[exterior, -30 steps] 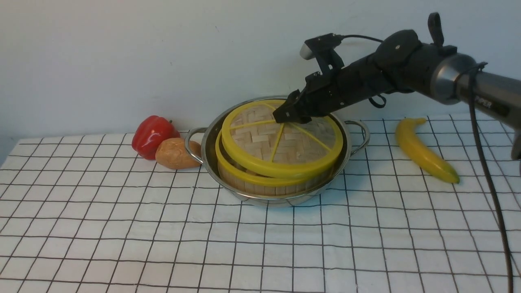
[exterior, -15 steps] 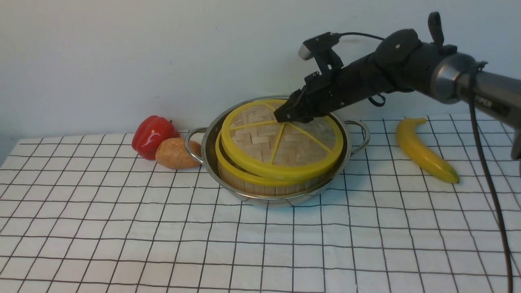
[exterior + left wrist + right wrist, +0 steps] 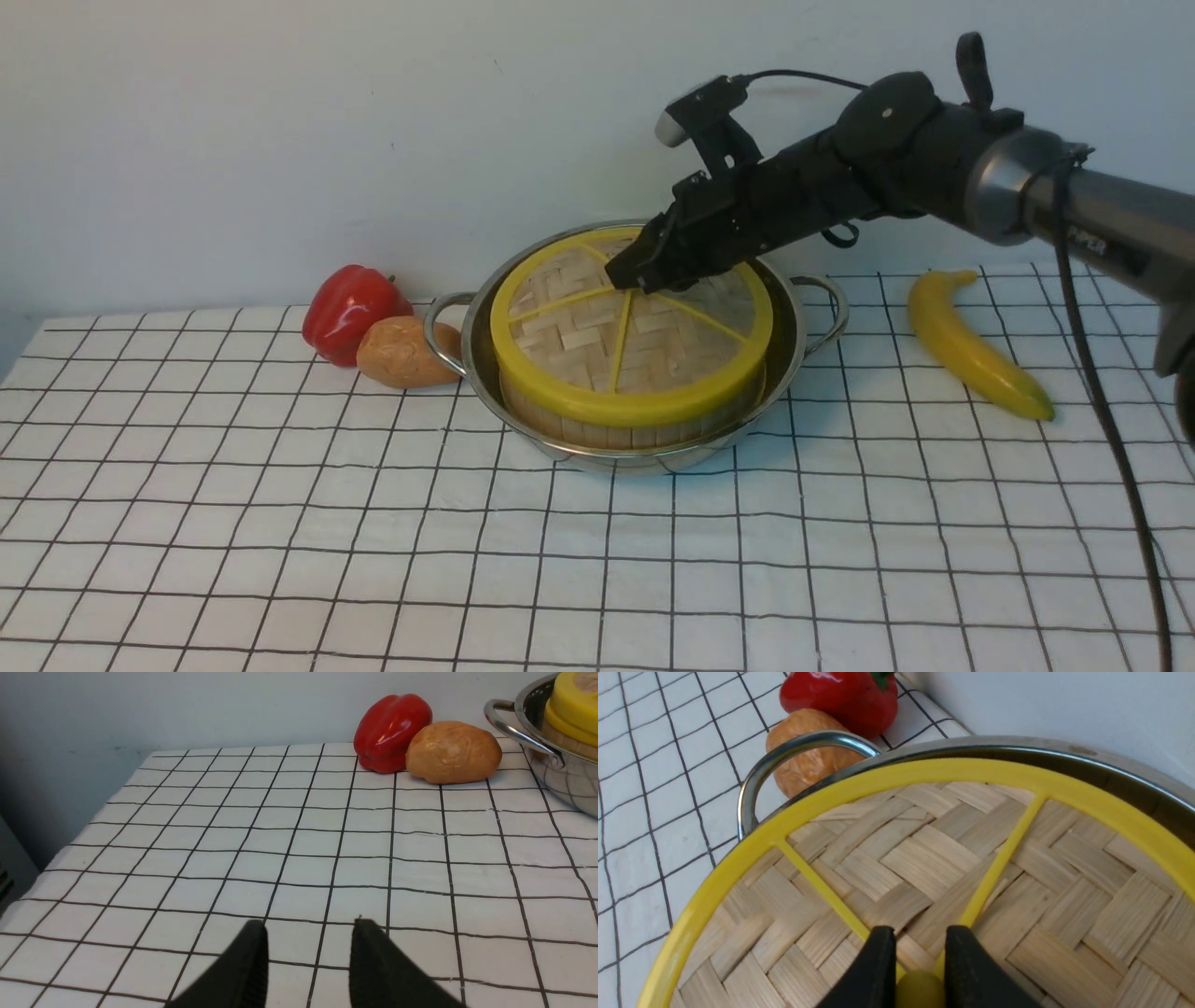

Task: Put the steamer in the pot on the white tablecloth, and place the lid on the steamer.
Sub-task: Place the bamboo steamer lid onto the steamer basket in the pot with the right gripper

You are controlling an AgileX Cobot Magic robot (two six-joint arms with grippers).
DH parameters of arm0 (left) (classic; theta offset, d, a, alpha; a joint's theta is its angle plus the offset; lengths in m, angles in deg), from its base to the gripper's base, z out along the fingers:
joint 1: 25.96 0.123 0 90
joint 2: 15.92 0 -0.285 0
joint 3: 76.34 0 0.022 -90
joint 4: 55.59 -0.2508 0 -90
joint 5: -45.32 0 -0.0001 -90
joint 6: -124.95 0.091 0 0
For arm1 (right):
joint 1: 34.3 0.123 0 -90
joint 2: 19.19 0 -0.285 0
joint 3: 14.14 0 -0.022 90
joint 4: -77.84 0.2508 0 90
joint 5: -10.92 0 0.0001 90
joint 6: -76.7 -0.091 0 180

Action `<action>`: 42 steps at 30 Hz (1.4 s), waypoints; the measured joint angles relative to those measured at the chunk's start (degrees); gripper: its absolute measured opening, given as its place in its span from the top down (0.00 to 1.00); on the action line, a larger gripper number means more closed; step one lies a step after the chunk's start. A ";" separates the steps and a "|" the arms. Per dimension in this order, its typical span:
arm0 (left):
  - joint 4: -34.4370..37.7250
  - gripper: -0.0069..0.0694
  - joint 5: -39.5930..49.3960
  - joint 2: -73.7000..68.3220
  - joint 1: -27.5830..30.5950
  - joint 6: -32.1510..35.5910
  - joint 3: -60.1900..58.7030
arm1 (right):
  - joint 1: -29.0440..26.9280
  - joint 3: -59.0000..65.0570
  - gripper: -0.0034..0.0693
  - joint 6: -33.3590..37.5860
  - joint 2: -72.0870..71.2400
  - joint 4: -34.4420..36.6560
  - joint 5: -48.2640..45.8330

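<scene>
White wall behind, white tablecloth [image 3: 280,523] below.

Front view: the pot [image 3: 644,448] stands on the cloth at centre, the steamer [image 3: 597,427] seated inside it and the lid [image 3: 631,336] lying level over the steamer's rim. My right gripper [image 3: 627,271] meets the lid at its hub, reaching in from 2 o'clock; holding at the centre keeps the disc balanced, I judge. A red pepper [image 3: 350,310] and a potato [image 3: 403,351] sit touching each other at the pot's 9 o'clock, the potato just beside the handle; a banana [image 3: 971,343] lies well apart at 3 o'clock.

Left wrist view: my left gripper [image 3: 309,956] hangs over bare cloth, jaws parted and empty, clear of the work. The pepper [image 3: 392,731] and potato [image 3: 453,752] lie at 1 o'clock, the pot's handle just right of them.

Right wrist view: my two fingers [image 3: 878,970] are closed on the lid's yellow hub knob [image 3: 920,990], spokes radiating away beneath. The lid [image 3: 924,868] appears seated, so letting go seems the only step left.
</scene>
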 joint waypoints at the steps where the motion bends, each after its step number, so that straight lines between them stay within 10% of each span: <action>1: 0.00 0.59 0.00 0.00 0.00 0.00 0.00 | 0.00 0.00 0.75 0.00 0.00 -0.14 0.14; 42: 0.00 0.59 0.00 0.00 0.00 0.00 0.00 | 0.00 -0.26 0.75 1.43 0.00 -1.85 0.62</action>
